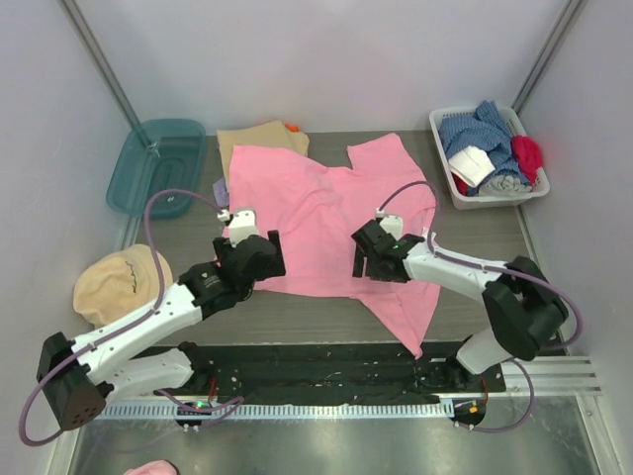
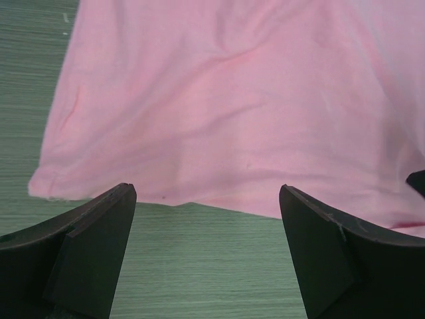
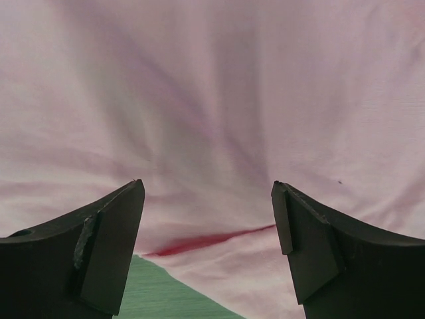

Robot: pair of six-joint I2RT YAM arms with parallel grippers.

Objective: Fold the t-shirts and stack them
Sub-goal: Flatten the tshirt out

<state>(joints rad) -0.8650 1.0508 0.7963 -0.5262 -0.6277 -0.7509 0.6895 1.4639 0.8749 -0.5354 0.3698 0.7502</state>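
Spread wide and gripping nothing at both the left gripper [image 1: 259, 259] and the right gripper [image 1: 368, 259], with the pink t-shirt [image 1: 316, 203] lying open on the table [image 1: 297, 315], hem just ahead of the left one and wrinkled cloth directly beneath the right.

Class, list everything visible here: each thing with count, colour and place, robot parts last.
bright pink cloth t-shirt: one, pink, spread mid-table beneath both grippers
folded tan cloth shirt: one, tan, behind the pink one
orange cloth: one edge, orange, beside the tan shirt
translucent teal plastic container: one, teal, far left
round tan cap: one, tan, near left
white plastic basket of clothes: one, white, far right
left gripper: one, black, open, above the hem
right gripper: one, black, open, above the shirt
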